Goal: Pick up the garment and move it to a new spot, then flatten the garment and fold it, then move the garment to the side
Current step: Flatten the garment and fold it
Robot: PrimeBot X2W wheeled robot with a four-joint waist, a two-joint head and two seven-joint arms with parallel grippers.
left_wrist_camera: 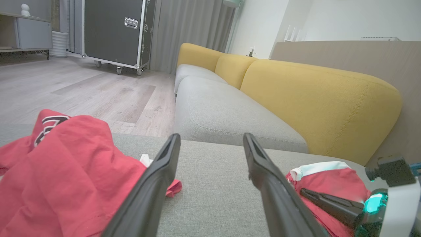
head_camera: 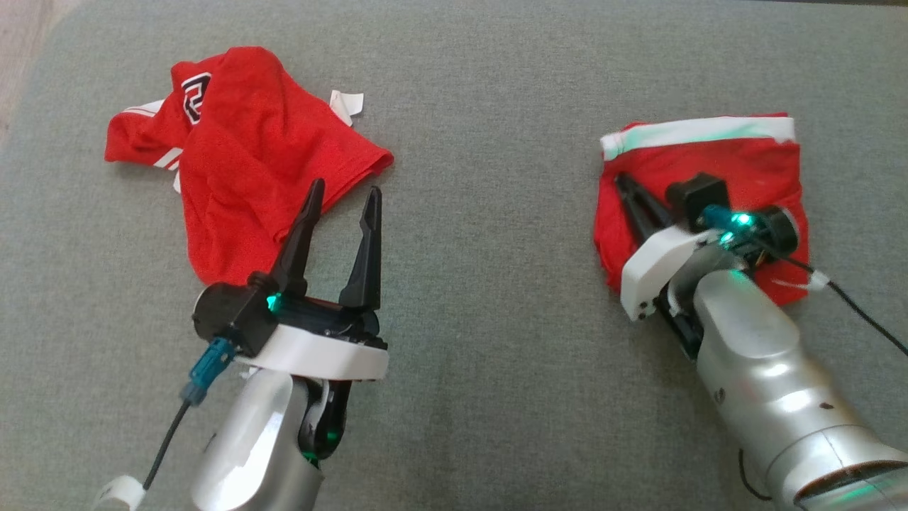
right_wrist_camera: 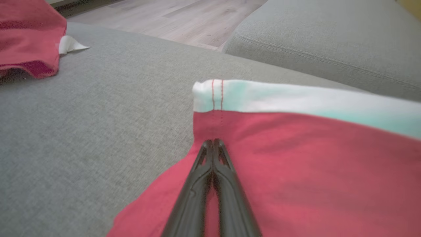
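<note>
A crumpled red garment (head_camera: 241,156) with white stripes and a black-and-white logo lies at the left on the grey cushion; it also appears as the red garment (left_wrist_camera: 65,164) in the left wrist view. My left gripper (head_camera: 346,187) hovers open at its lower right edge, one finger over the cloth, nothing between the fingers (left_wrist_camera: 158,184). At the right lies a folded red garment (head_camera: 738,170) with a white waistband (right_wrist_camera: 296,98). My right gripper (head_camera: 621,177) is shut, its tips (right_wrist_camera: 213,141) resting on the red cloth just below the waistband's left end.
The grey cushion surface (head_camera: 482,284) spreads wide between the two garments. A white tag (head_camera: 347,105) sticks out of the crumpled garment. Beyond the cushion are a sofa with yellow backs (left_wrist_camera: 312,98), wooden floor (left_wrist_camera: 82,89) and a black wheeled case (left_wrist_camera: 111,29).
</note>
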